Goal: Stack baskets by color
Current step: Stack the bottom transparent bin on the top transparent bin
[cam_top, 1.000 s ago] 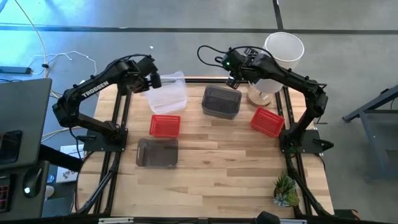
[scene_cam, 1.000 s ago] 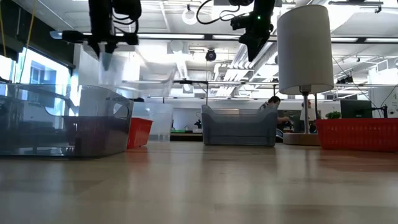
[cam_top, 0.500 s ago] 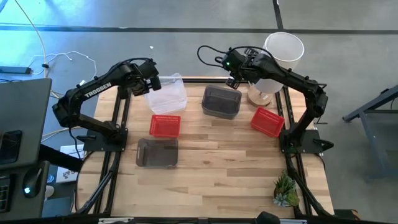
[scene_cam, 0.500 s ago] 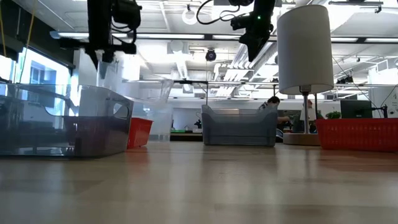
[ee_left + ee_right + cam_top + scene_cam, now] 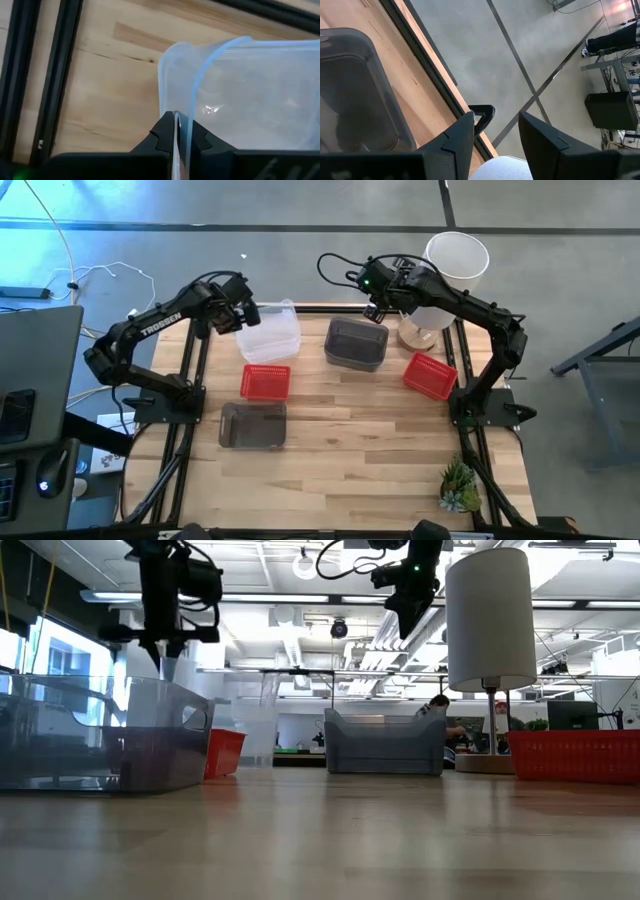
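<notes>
My left gripper is shut on a clear basket at the table's far left; the low view shows that gripper above the faint clear walls. Whether the basket's bottom touches the table, I cannot tell. My right gripper hangs open and holds nothing above the far end of a dark grey basket, which stands on its bottom. A red basket and a second dark grey basket stand at the near left, and another red basket at the right. My left gripper pinches the clear basket's left end wall at its rim between its two fingers, one on each face of the wall. The fingers come from above, pointing steeply down. The basket reaches away from them toward the table's right.
A tall white cylinder on a round wooden foot stands at the far right corner, just behind my right arm. A small green plant sits at the near right. Bare wood lies in the table's middle and near side.
My left gripper has come down with the clear basket, staying shut on its end wall. In the low view the basket's walls stand lower now than a second ago. My right arm has kept still.
</notes>
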